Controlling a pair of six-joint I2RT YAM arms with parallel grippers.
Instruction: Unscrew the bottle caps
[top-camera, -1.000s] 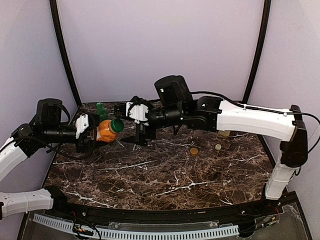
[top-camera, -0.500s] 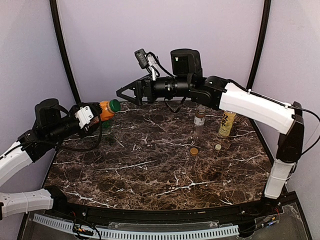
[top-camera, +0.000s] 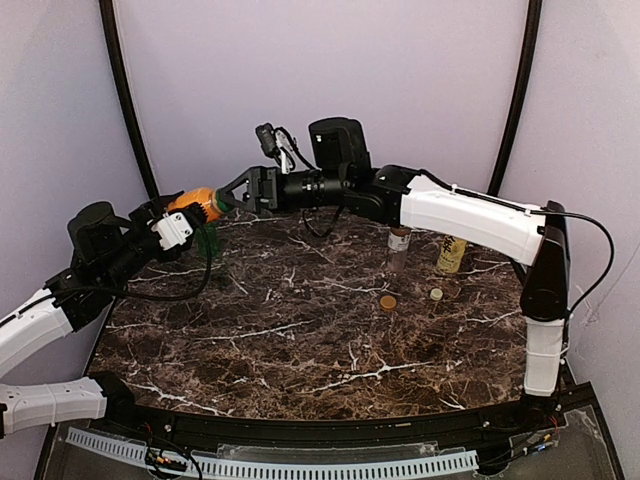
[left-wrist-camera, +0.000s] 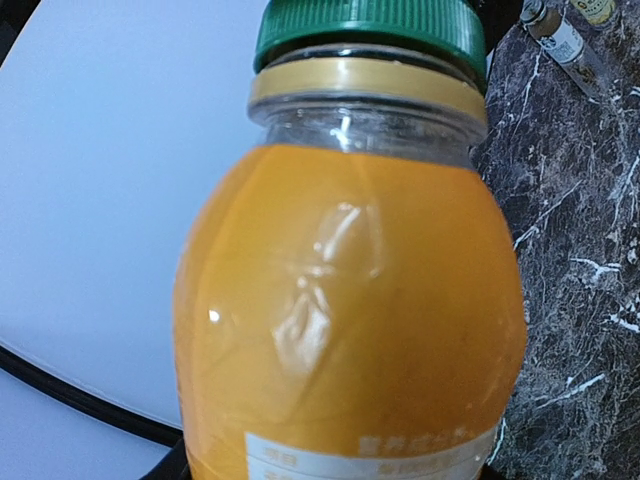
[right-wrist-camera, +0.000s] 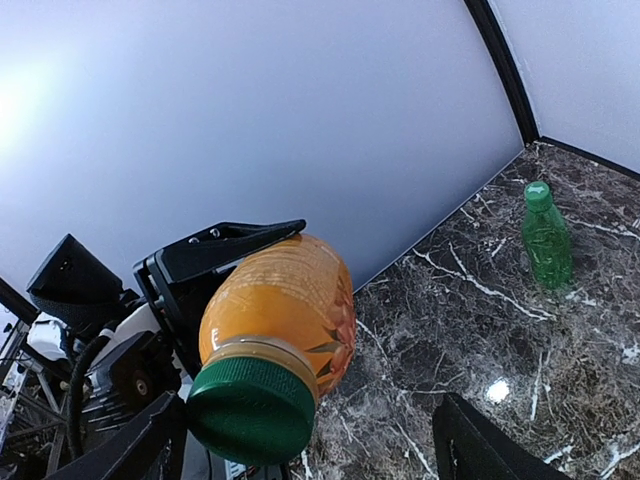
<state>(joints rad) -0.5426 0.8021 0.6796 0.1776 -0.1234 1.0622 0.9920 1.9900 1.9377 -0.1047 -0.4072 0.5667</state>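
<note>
Status, left to right. Left hand (top-camera: 183, 214) is clamped on the small clear plastic orange juice bottle (left-wrist-camera: 350, 300) and holds it off the dark marble desk (top-camera: 300, 350), near the back-left corner. The bottle is tilted, neck pointing toward the right arm. One black finger (right-wrist-camera: 225, 245) of the left hand lies along the bottle's side in the right wrist view. The round green plastic screw cap (right-wrist-camera: 250, 410) is on the neck, with a gold band just below it.

A slim green plastic bottle (right-wrist-camera: 546, 238) stands upright on the desk by the back wall, its own green cap on.

Right hand (top-camera: 228, 198) is stretched across to the lifted bottle's cap end. Its jaws are open and straddle the green screw cap: one finger sits right at the cap's edge, the other is well apart from it. Nothing is gripped.

Right half of the desk: a golden-brown round cap (top-camera: 387, 302) lies flat, a short brown labelled bottle (top-camera: 399, 248) stands just behind it, a cream-white round cap (top-camera: 436, 294) lies near the first cap, and a tall yellow labelled tea bottle (top-camera: 452, 255) stands behind that one. I can't tell whether the two caps touch anything.
</note>
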